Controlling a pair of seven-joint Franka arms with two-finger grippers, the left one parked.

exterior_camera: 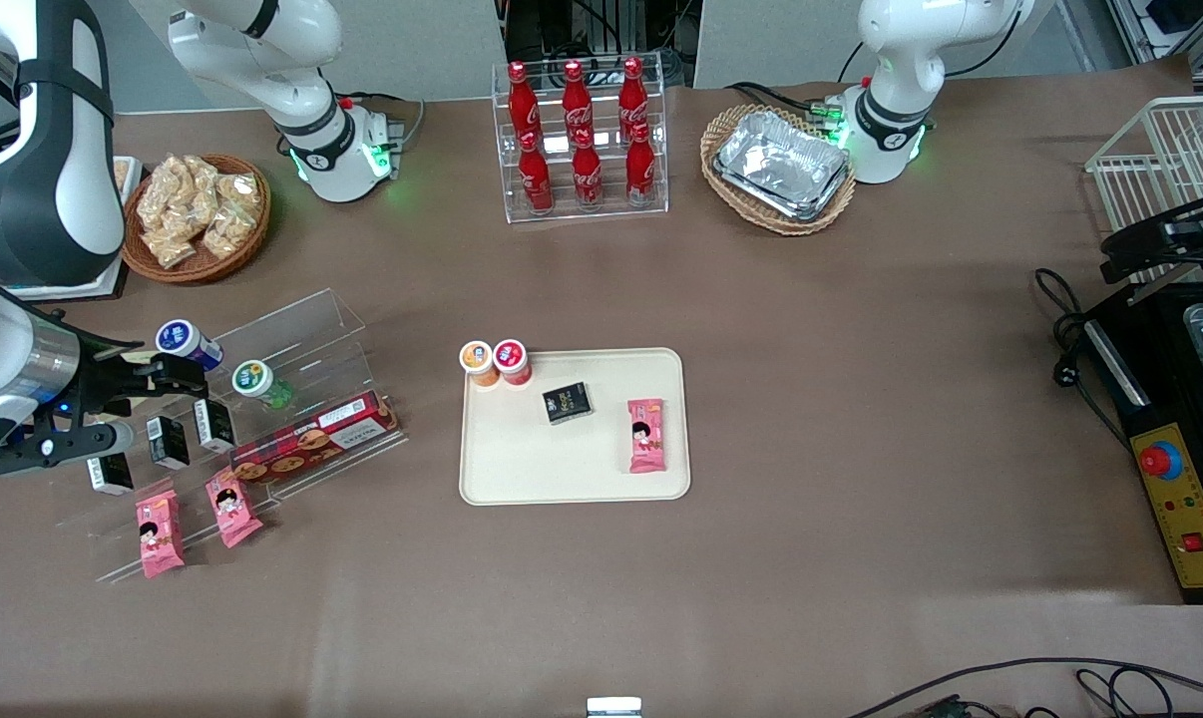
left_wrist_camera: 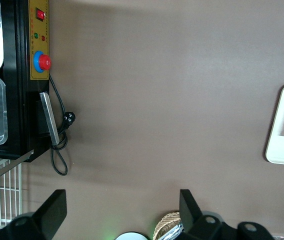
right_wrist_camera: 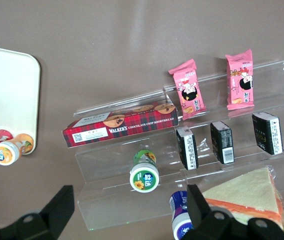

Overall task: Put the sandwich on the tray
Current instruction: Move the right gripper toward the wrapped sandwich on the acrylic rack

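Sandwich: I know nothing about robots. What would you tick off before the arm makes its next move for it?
1. Target found: ok. The sandwich shows in the wrist view, on the clear shelf.
2. Open and empty: ok. The pincer hovers above the shelf with its fingers wide apart.
3. Lined up: not ok. The sandwich lies outside the fingers, beside one.
4. Room on the tray: ok. The box, packet and jars leave a bare patch.
5. Wrap intact: cannot tell.
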